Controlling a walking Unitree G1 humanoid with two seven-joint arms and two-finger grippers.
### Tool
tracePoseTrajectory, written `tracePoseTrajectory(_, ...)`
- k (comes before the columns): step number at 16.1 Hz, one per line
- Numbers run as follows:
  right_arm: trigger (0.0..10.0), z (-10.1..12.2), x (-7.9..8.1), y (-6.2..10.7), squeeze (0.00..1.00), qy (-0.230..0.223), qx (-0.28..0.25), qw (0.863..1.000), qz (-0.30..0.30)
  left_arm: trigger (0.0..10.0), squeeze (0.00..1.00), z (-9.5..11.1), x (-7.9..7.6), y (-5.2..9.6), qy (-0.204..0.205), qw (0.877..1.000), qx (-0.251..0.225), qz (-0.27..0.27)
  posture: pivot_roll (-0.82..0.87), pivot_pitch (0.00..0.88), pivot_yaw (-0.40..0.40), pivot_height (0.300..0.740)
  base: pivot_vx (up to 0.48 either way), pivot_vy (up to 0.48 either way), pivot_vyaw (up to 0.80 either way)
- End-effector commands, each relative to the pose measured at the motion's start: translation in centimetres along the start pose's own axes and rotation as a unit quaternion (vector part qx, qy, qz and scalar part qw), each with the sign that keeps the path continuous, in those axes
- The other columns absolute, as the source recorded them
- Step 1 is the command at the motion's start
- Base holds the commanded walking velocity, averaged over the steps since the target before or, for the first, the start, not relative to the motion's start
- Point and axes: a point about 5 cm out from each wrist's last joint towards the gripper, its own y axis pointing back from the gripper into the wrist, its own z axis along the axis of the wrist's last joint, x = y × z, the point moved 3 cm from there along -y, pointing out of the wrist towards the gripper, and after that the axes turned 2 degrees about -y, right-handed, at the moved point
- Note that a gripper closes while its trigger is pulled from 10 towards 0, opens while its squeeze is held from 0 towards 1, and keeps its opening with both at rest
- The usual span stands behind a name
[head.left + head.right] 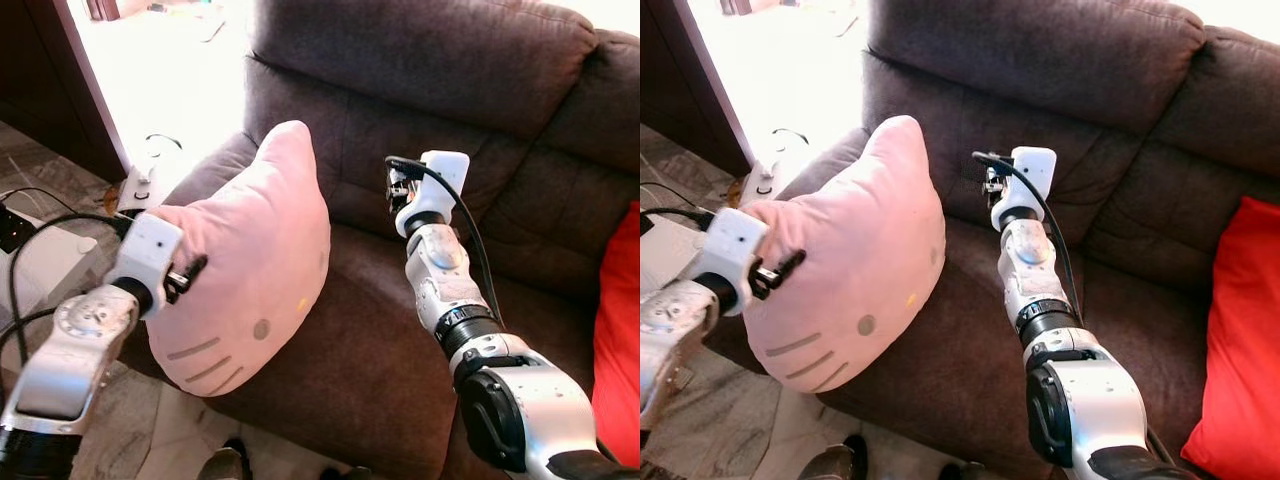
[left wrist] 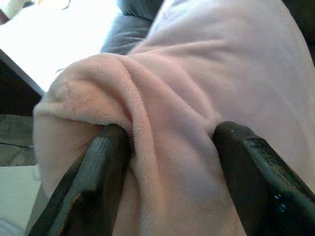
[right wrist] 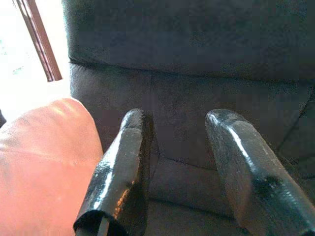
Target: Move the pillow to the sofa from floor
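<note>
Left gripper (image 2: 172, 162): your two fingers pinch a thick fold of the pillow (image 1: 250, 260) at its edge; the plush bulges between them.
Right gripper (image 3: 182, 167): its fingers stand apart with nothing between them, hovering over the sofa (image 1: 420, 90) seat, just beside the pillow.
Pillow: it is off the floor, standing tilted, its upper ear toward the backrest and its body at the sofa's left end by the armrest. You cannot tell from here how much of it rests on the cushion.
Risk, slip: you hold only a fold of soft plush, so a quick swing could pull it free.
Risk, fall: if you let go now, the overhanging lower part could tip it back to the floor.
Nearby: a red cushion (image 1: 1240, 330) lies at the right, well apart.
</note>
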Motion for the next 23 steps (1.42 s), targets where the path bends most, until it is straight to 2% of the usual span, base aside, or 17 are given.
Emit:
tracePoseTrajectory(1,10.0,-0.1,-0.7,0.2,0.00,0.007,-0.002,1.000,-0.006,10.0,0.00,0.6,1.0,0.4,0.008,1.000,-0.009,0.015,0.21,0.124,-0.144,0.740,0.000,0.000,0.00)
tracePoseTrajectory(3,10.0,-0.1,-0.7,0.2,0.00,0.007,-0.001,1.000,-0.007,10.0,0.00,1.7,2.8,0.5,0.030,0.997,-0.038,0.064,0.21,0.125,-0.146,0.740,0.000,0.000,0.00)
tracePoseTrajectory(4,10.0,-0.1,-0.7,0.2,0.00,0.007,-0.001,1.000,-0.007,10.0,0.00,2.9,5.1,0.8,0.061,0.986,-0.076,0.133,0.21,0.125,-0.147,0.740,0.000,0.000,0.00)
tracePoseTrajectory(5,10.0,-0.1,-0.7,0.2,0.00,0.006,-0.002,1.000,-0.007,10.0,0.00,3.4,5.9,1.0,0.081,0.980,-0.093,0.157,0.21,0.125,-0.147,0.740,0.000,0.000,0.00)
tracePoseTrajectory(6,10.0,-0.2,-0.7,0.3,0.00,0.006,-0.002,1.000,-0.007,10.0,0.00,3.9,6.7,1.3,0.072,0.975,-0.109,0.181,0.21,0.123,-0.147,0.740,0.000,0.000,0.00)
tracePoseTrajectory(8,10.0,-0.4,-0.8,0.4,0.00,0.006,0.000,1.000,-0.008,10.0,0.00,4.2,7.7,1.7,0.087,0.962,-0.128,0.225,0.21,0.123,-0.145,0.740,0.000,0.000,0.00)
tracePoseTrajectory(9,10.0,-0.6,-0.9,0.6,0.00,0.006,0.000,1.000,-0.008,10.0,0.00,4.6,7.8,1.8,0.105,0.952,-0.153,0.245,0.21,0.119,-0.144,0.740,0.000,0.000,0.00)
tracePoseTrajectory(10,10.0,-0.7,-0.9,0.8,0.00,0.001,-0.007,1.000,-0.004,10.0,0.00,5.0,7.3,1.8,0.105,0.946,-0.173,0.252,0.21,0.115,-0.140,0.740,0.000,0.000,0.00)
tracePoseTrajectory(12,10.0,-0.4,-0.7,1.1,0.00,0.004,-0.032,0.999,0.012,10.0,0.00,4.8,6.3,1.5,0.110,0.941,-0.186,0.260,0.21,0.108,-0.132,0.740,0.000,0.000,0.00)
tracePoseTrajectory(13,10.0,-0.1,-0.5,1.6,0.00,0.022,-0.055,0.998,0.032,10.0,0.00,4.8,5.3,1.2,0.129,0.934,-0.205,0.261,0.20,0.105,-0.127,0.740,0.000,0.000,0.00)
tracePoseTrajectory(14,10.0,-0.1,-0.5,1.9,0.00,0.026,-0.062,0.997,0.037,10.0,0.00,4.7,4.5,1.0,0.121,0.933,-0.211,0.264,0.19,0.104,-0.123,0.740,0.000,0.000,0.00)
tracePoseTrajectory(16,10.0,0.1,-1.8,2.6,0.00,0.026,-0.080,0.996,0.020,10.0,0.00,4.6,3.4,0.8,0.101,0.931,-0.224,0.270,0.18,0.099,-0.110,0.740,0.000,0.000,0.00)
tracePoseTrajectory(17,10.0,0.3,-2.1,2.7,0.00,0.026,-0.086,0.996,0.013,10.0,0.00,4.6,3.2,0.7,0.106,0.930,-0.226,0.270,0.17,0.097,-0.105,0.740,0.000,0.000,0.00)
tracePoseTrajectory(20,10.0,1.0,-3.1,3.6,0.00,0.022,-0.113,0.993,0.002,10.0,0.00,4.9,3.3,0.6,0.084,0.927,-0.241,0.274,0.16,0.090,-0.090,0.740,0.000,0.000,0.00)
tracePoseTrajectory(22,10.0,1.0,-3.4,4.2,0.00,0.025,-0.120,0.992,-0.009,10.0,0.00,4.9,3.0,0.5,0.050,0.931,-0.243,0.269,0.15,0.082,-0.079,0.740,0.000,0.000,0.00)
tracePoseTrajectory(23,10.0,0.9,-3.6,4.4,0.00,0.027,-0.120,0.992,-0.014,10.0,0.00,4.4,2.7,0.5,0.052,0.932,-0.240,0.268,0.14,0.078,-0.077,0.740,0.000,0.000,0.00)
